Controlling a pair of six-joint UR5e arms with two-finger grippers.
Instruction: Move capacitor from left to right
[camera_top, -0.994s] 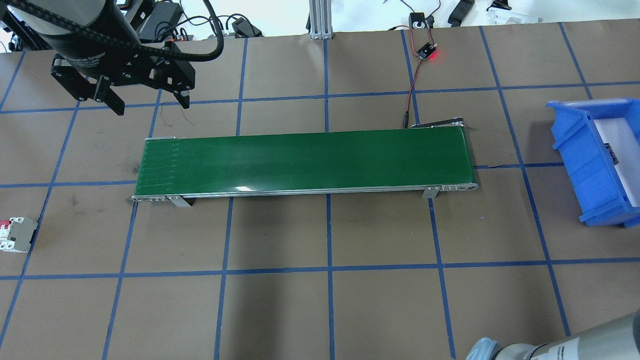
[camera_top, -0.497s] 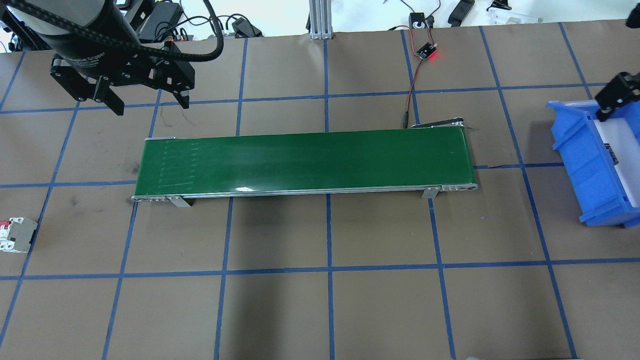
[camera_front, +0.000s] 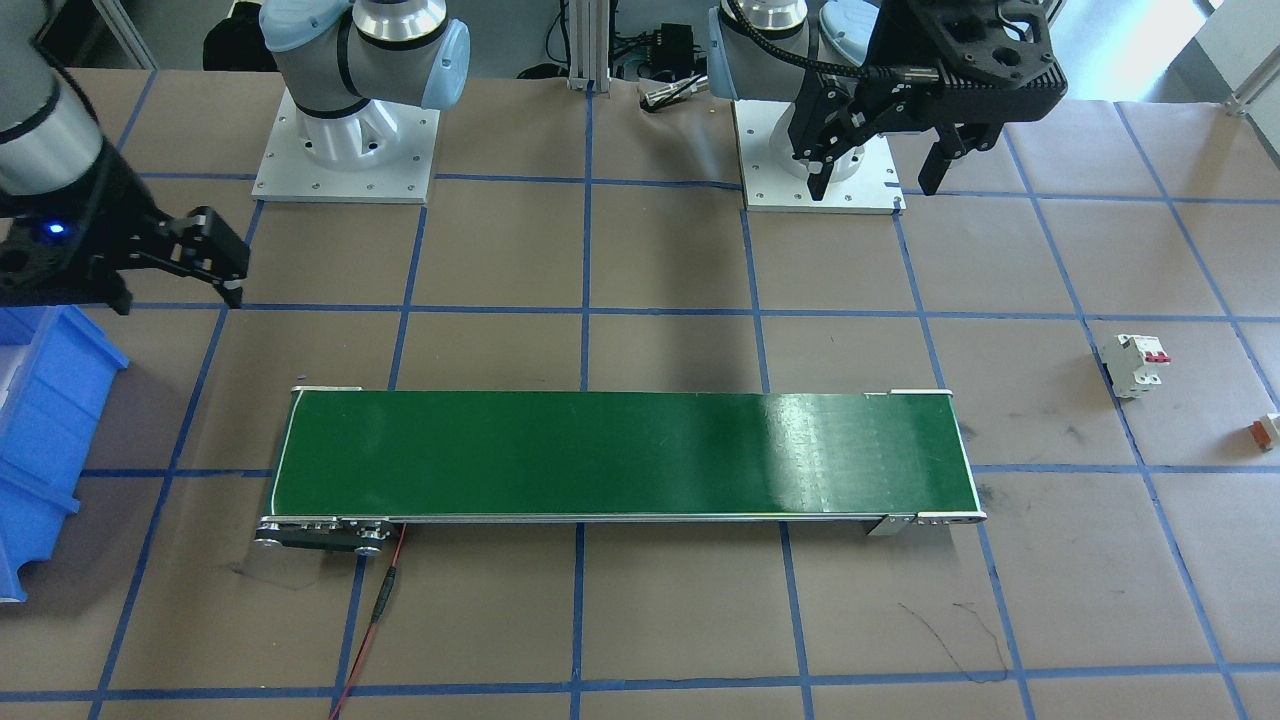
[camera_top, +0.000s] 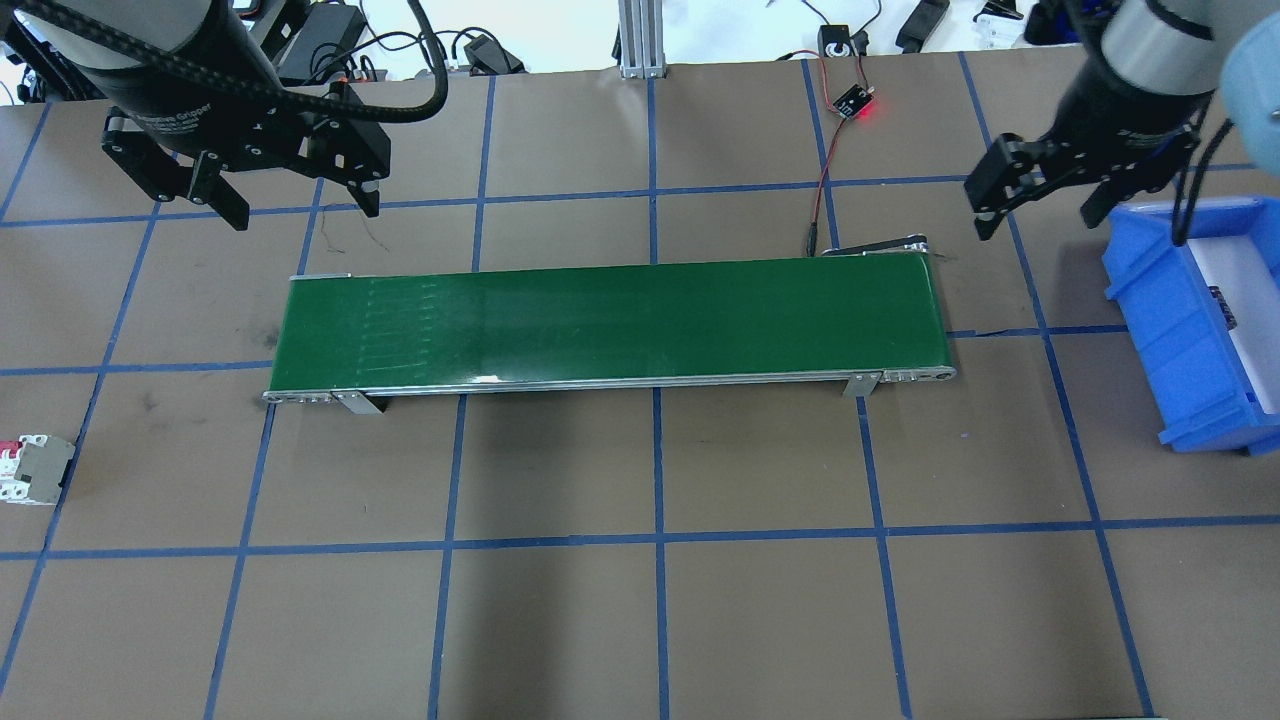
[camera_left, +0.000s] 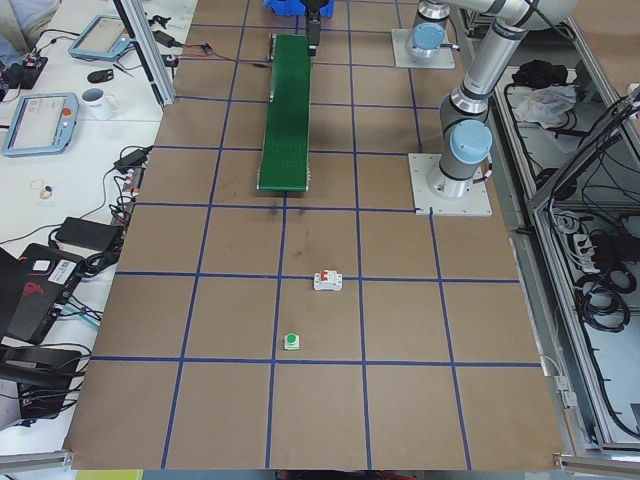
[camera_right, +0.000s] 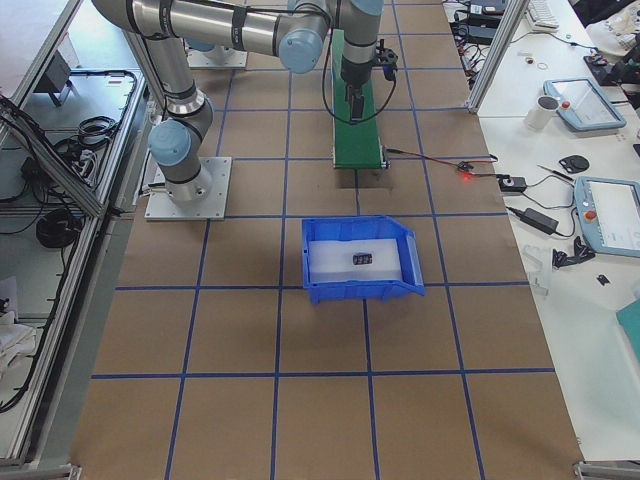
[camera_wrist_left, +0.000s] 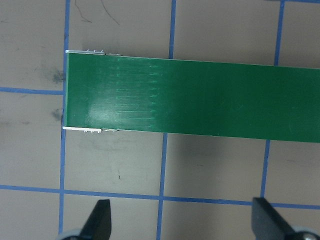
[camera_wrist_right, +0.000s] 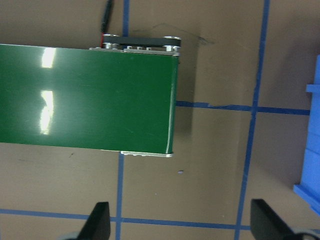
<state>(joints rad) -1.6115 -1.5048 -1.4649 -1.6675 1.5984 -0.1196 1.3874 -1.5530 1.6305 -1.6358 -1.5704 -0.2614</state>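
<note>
Off the left end of the green conveyor, well in from the table's edges, lies a white circuit breaker, which is no part of the task. Above the conveyor's far left corner hangs the left gripper, jaws spread wide and empty; its wrist view shows only belt and table between the fingertips. Nothing rides on the conveyor along its whole length. Above the conveyor's far right corner hangs the right gripper, jaws likewise wide apart and holding nothing. Past the conveyor's right end, apart from it, stands a blue bin. On the bin's white floor lies a small dark body, taken here to be the capacitor, though it is too small to show a silvery end.

With that body in the bin and both grippers empty, the transfer reads as complete, and the step in hand is judged to be clearing the arms. The right gripper hangs just beside the bin's rim on the conveyor side. It should rise before moving sideways, so that no finger catches the wall or nudges the bin. The left gripper should travel high above the conveyor's frame.
</note>
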